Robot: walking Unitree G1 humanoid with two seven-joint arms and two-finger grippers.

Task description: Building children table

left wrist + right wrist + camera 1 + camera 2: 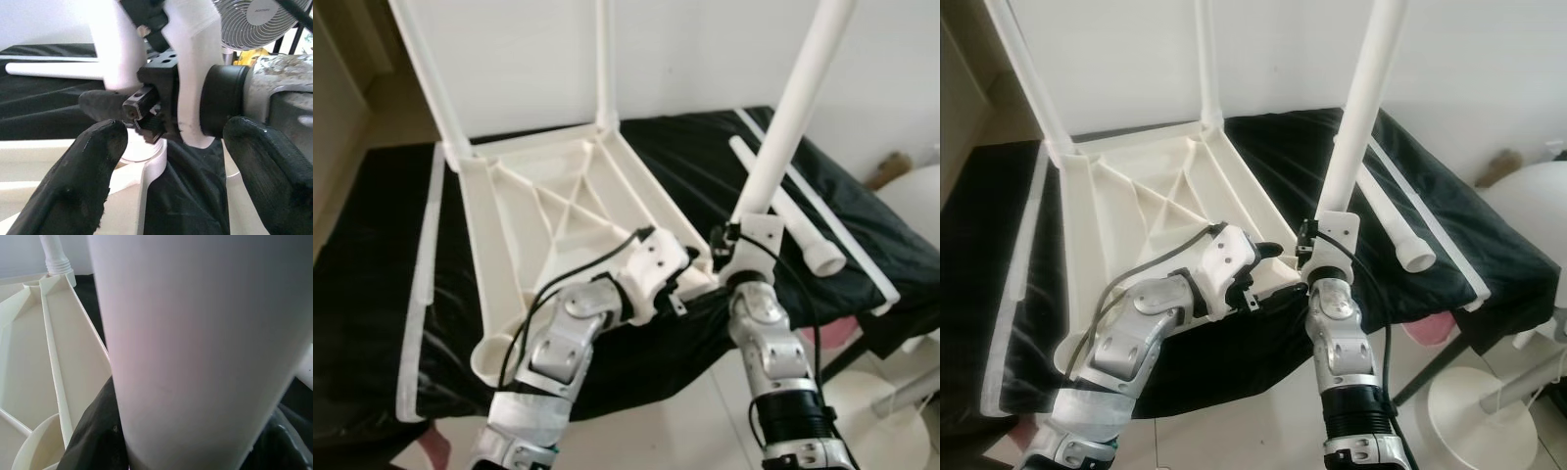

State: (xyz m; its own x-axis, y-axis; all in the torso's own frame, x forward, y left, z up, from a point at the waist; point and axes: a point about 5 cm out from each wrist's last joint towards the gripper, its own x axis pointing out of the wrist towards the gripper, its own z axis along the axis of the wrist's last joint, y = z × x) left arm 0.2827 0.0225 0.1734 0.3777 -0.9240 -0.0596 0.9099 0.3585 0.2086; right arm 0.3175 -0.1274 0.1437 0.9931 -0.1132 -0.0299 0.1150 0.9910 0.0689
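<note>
White plastic leg [795, 108] stood upright at the tabletop's [558, 211] near corner.

You had the right gripper [741, 245] clamped round the leg's lower end, long axis near vertical, directly over the upturned tabletop's corner socket [142, 149]. The left gripper [171, 161], fingers spread wide and empty, sat just beside that corner, steadying nothing. A spare leg [783, 211] lay beyond the corner on the black cloth [685, 157].

Right gripper [1317, 257] points forward, fingers clamped around the white table leg [1363, 103]. Left gripper [171, 161], fingers spread, reaches in beside that leg's base.
</note>
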